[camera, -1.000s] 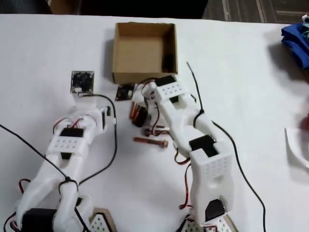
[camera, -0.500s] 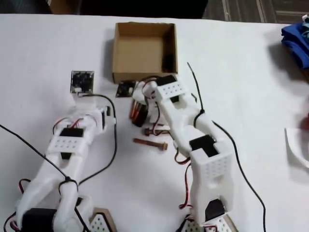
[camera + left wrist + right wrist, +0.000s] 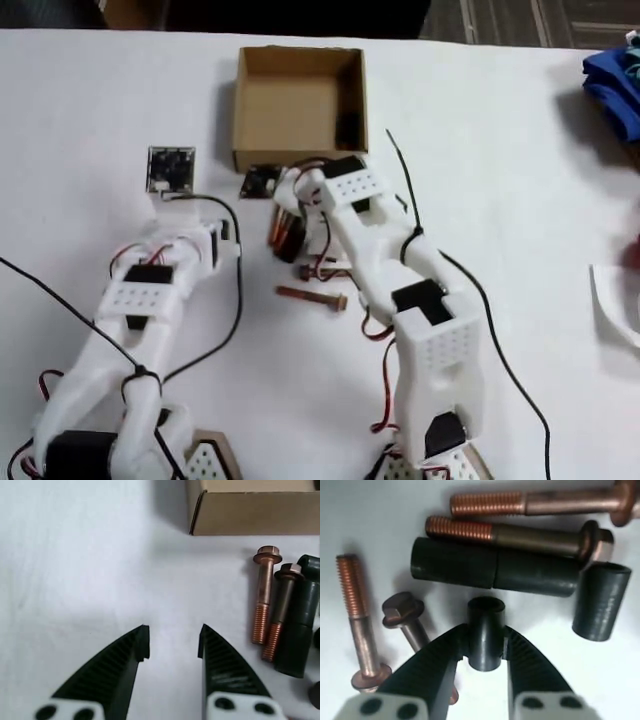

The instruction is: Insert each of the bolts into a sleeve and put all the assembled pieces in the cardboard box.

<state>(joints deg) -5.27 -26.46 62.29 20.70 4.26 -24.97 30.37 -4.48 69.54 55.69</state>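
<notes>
My right gripper (image 3: 485,647) is shut on a black sleeve (image 3: 485,622) that stands on end in the pile of parts. Around it lie copper bolts (image 3: 540,502) (image 3: 357,615) and more black sleeves (image 3: 495,567) (image 3: 600,602). From above, that pile (image 3: 287,235) sits just in front of the cardboard box (image 3: 300,150), under the right arm's wrist. One bolt (image 3: 312,296) lies apart, nearer the arm bases. My left gripper (image 3: 172,645) is open over bare table, beside two bolts (image 3: 265,595) and a sleeve (image 3: 300,630), near the box's corner (image 3: 260,512).
A dark piece (image 3: 348,125) lies in the box at its right wall. A blue cloth (image 3: 615,90) and a white curved object (image 3: 610,305) sit at the table's right edge. Black cables (image 3: 235,290) trail beside both arms.
The right arm's wrist has edged slightly toward the box. The left arm and the loose bolt have not moved.
</notes>
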